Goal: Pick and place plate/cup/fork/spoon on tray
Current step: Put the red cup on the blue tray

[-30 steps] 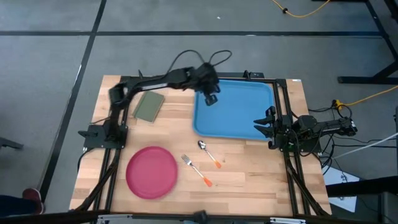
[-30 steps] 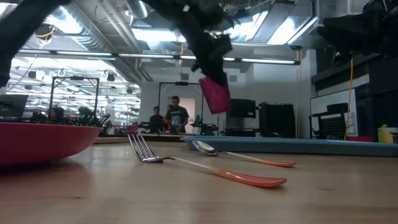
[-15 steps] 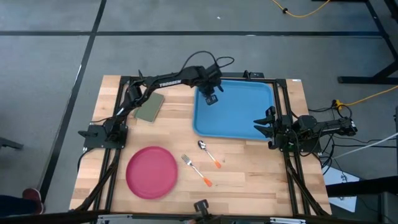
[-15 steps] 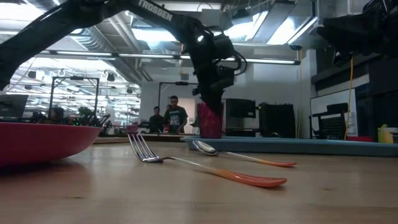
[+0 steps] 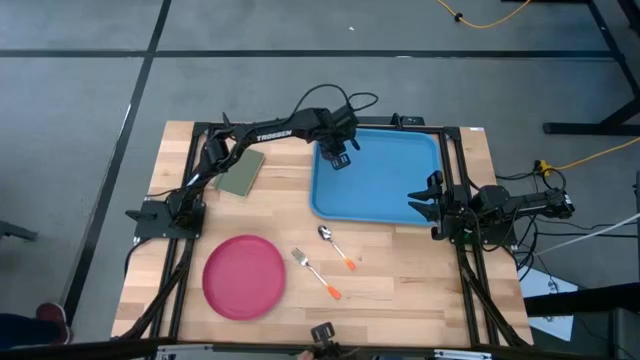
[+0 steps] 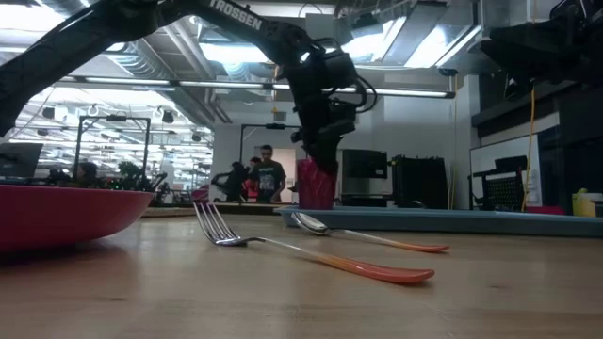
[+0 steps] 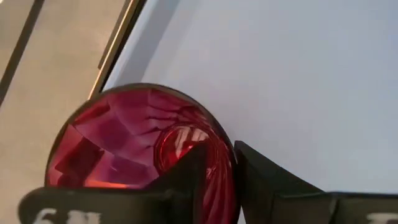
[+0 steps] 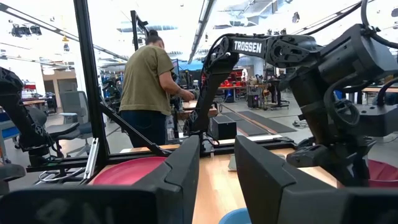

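Observation:
The red cup (image 6: 316,184) stands upright on the far left corner of the light-blue tray (image 5: 390,190). My left gripper (image 5: 339,160) is over the cup and opening. The cup's open mouth fills the lower left of the left wrist view (image 7: 137,149). The pink-red plate (image 5: 244,276) lies flat on the table's near left. The fork (image 5: 315,274) and the spoon (image 5: 335,246) lie side by side on the wood between the plate and the tray. My right gripper (image 5: 420,205) is open and empty, level, at the tray's right edge. My left gripper is letting go of the cup's rim wall (image 7: 225,163), one finger (image 7: 186,171) inside the cup and one (image 7: 261,177) outside. The fingers come from above, pointing down. The cup is upright, and its base appears to be on the tray behind the tray's lip.
An olive-green pad (image 5: 240,170) lies on the table left of the tray, under my left arm. People stand in the room beyond the table (image 6: 267,174). Bare wood shows at the table's near right (image 5: 430,280).
My left gripper has come down with the cup onto the tray's far left corner. The cup hung tilted and clear above the tray a second ago. It now stands upright and low on the tray.

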Tool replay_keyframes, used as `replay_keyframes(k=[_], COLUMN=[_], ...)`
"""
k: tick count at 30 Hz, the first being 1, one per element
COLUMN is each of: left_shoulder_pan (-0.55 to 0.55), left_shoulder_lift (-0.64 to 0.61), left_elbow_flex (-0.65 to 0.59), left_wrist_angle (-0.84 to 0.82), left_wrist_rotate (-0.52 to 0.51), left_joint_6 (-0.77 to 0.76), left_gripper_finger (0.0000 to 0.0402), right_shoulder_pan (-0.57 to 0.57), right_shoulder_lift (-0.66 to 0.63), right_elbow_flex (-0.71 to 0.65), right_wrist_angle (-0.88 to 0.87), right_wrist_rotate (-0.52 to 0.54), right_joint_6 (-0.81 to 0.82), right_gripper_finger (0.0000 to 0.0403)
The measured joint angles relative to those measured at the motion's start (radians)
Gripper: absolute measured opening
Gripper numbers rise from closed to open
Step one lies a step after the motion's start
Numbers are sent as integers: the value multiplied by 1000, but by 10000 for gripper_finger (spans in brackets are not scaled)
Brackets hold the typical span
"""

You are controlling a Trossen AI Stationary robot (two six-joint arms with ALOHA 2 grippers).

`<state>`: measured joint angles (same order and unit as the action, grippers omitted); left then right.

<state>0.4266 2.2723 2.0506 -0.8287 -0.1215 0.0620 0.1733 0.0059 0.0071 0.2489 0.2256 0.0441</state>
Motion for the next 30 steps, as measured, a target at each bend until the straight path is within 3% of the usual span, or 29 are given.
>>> replay_keyframes(k=[11, 19, 26, 30], left_shoulder_pan=[-15, -64, -106, -89], left_shoulder_lift=[2, 3, -44, -39], left_elbow_flex=[112, 306, 230, 93], left_wrist_angle=[-38, -228, -468, -447], left_wrist_rotate=[-57, -124, -195, -276], left_joint_6=[0, -13, -26, -29], left_gripper_finger=[76, 76, 73, 71], right_shoulder_pan=[0, 0, 0, 0], right_shoulder_lift=[0, 0, 0, 0], right_elbow_flex=[0, 0, 0, 0], right_wrist_angle=[0, 0, -3, -8], right_wrist_rotate=[0, 0, 0, 0], right_joint_6=[0, 0, 0, 0], right_gripper_finger=[108, 108, 108, 108])
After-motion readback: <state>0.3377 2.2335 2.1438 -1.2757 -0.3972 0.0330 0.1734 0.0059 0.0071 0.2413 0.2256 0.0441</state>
